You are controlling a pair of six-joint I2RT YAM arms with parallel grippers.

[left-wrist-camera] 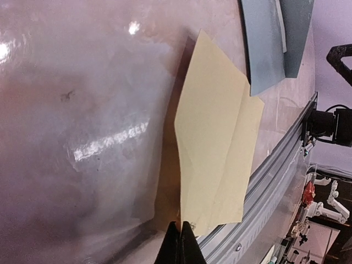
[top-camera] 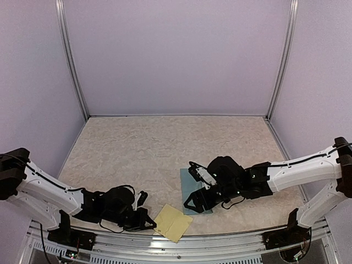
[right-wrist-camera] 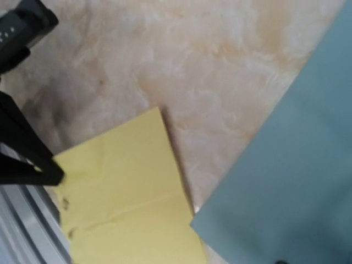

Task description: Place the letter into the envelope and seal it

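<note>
Letter point(top-camera: 173, 223) lies just left of the envelope point(top-camera: 188, 190), your left arm point(top-camera: 110, 206) nearer, jaws clamped on its outer corner. Your right arm point(top-camera: 286, 170) holds its jaws apart over the envelope.

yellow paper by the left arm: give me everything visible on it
The yellow paper is a pale, matte sheet with fold creases and a couple of small dark marks, lying flat-ish near the table's front edge, its near corner over the front rail. The left pincer is shut on one corner, and that side looks slightly lifted. Its far corner reaches the teal envelope; contact there is unclear.
</note>
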